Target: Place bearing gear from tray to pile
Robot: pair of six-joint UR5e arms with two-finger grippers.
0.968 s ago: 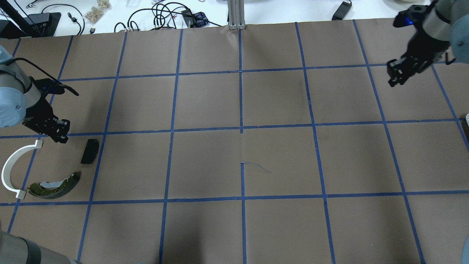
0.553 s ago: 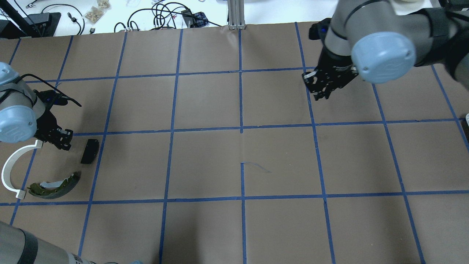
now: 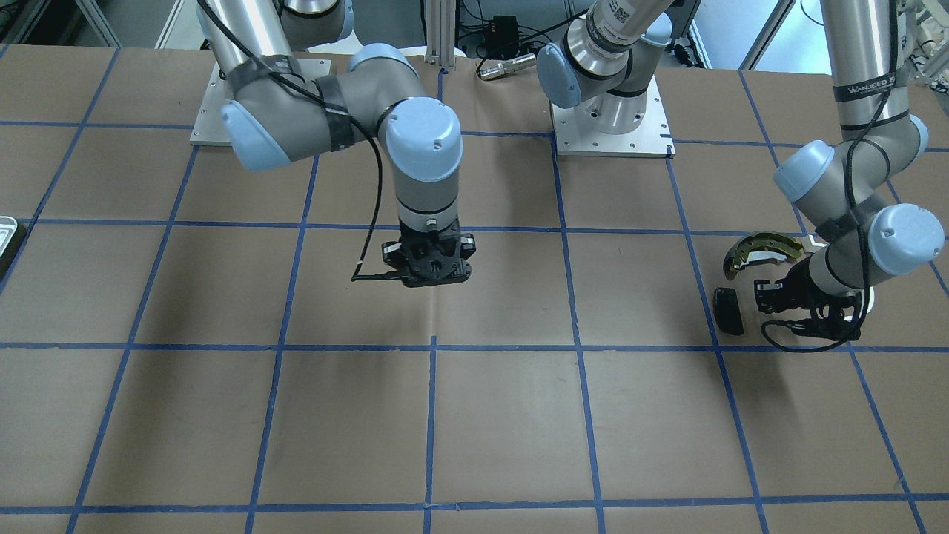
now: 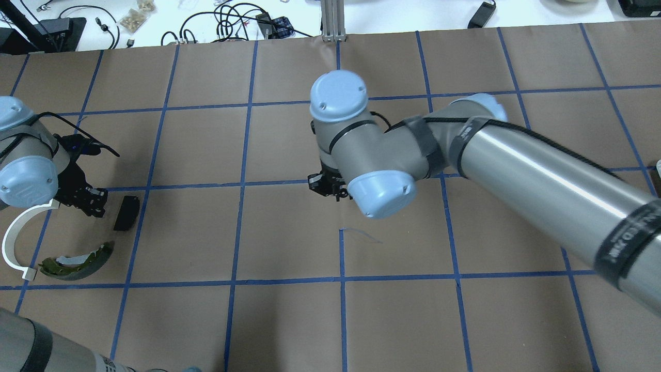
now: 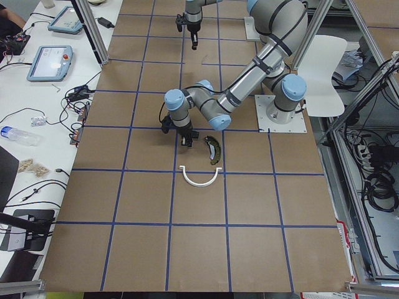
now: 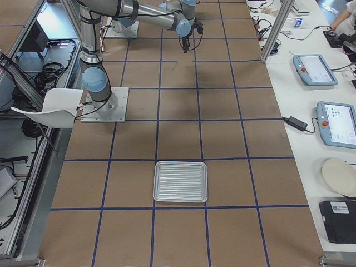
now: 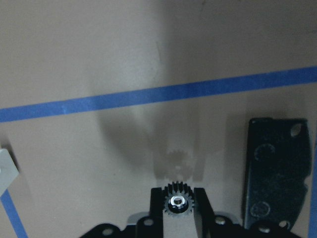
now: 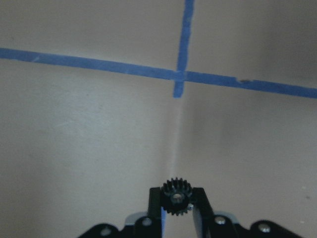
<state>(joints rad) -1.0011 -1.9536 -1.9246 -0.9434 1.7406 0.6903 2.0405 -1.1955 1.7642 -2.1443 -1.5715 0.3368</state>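
the left gripper [image 4: 96, 201] hangs low over the worktop [image 4: 289, 232], clamped on a bearing gear [image 7: 178, 200] beside the pile's black pad [image 7: 275, 171] — best lowered straight and released clear of the pad. the right gripper [image 3: 431, 278] — clamped on a second gear [image 8: 176, 195] — is mid-worktop, far from the tray [image 6: 180, 181].

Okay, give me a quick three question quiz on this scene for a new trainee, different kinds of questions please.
1. True or false: the left gripper and the right gripper each hold a gear.
2. What colour is the half-ring beside the brake shoe?
3. Which gripper hangs beside the black pad? A) left B) right C) neither
Key: 1 true; 2 white; 3 A.
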